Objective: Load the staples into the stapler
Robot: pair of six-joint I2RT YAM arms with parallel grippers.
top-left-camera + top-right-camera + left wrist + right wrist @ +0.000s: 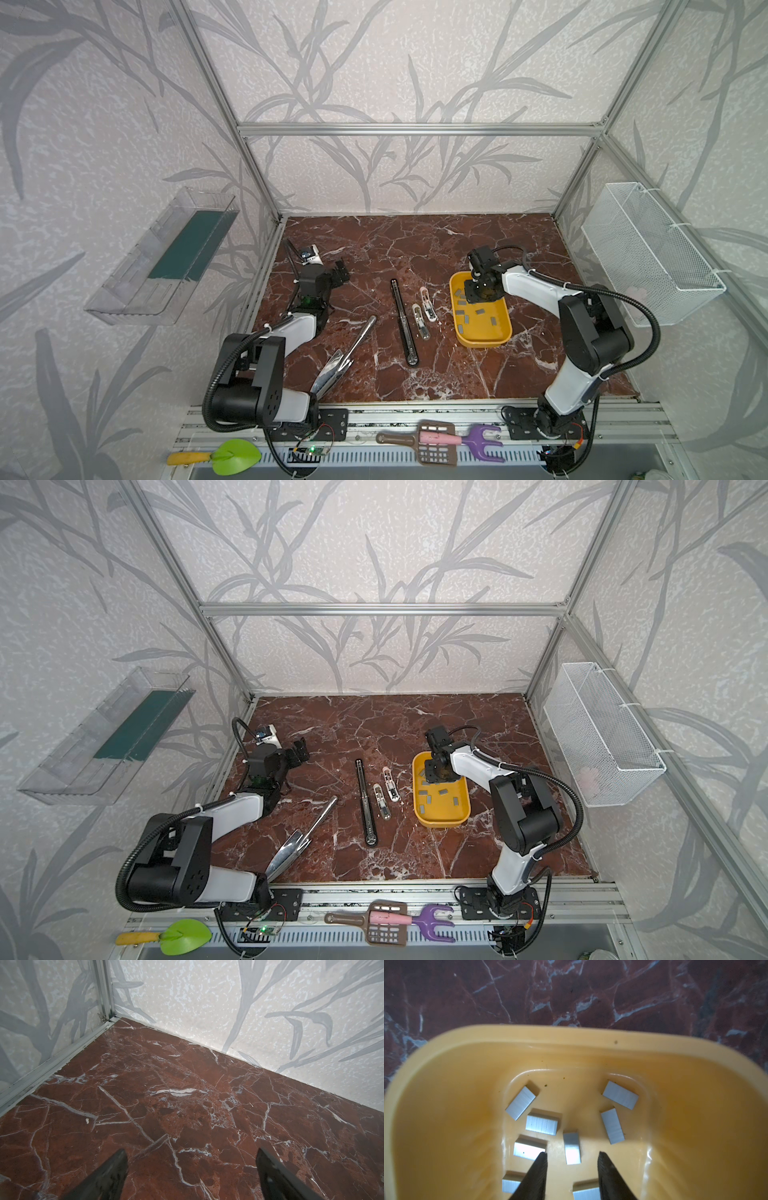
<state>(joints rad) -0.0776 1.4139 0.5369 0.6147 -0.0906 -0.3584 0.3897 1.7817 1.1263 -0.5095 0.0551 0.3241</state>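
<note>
Several grey staples [541,1124] lie scattered in a yellow tray [484,343] on the right of the marble table. My right gripper [572,1153] points down into the tray's far end, open by a narrow gap. One staple strip [572,1147] lies on the tray floor between its fingertips, untouched on both sides. A long black stapler [403,322] lies opened out at mid-table, with two small staplers [420,322] beside it. A large silver stapler [345,357] lies open near the front left. My left gripper [191,1149] is open and empty over bare marble at the back left.
A clear bin [162,257] hangs on the left wall and a white mesh basket [652,253] on the right wall. A green trowel [232,457], a brown scoop [432,446] and a purple fork [484,442] lie on the front rail.
</note>
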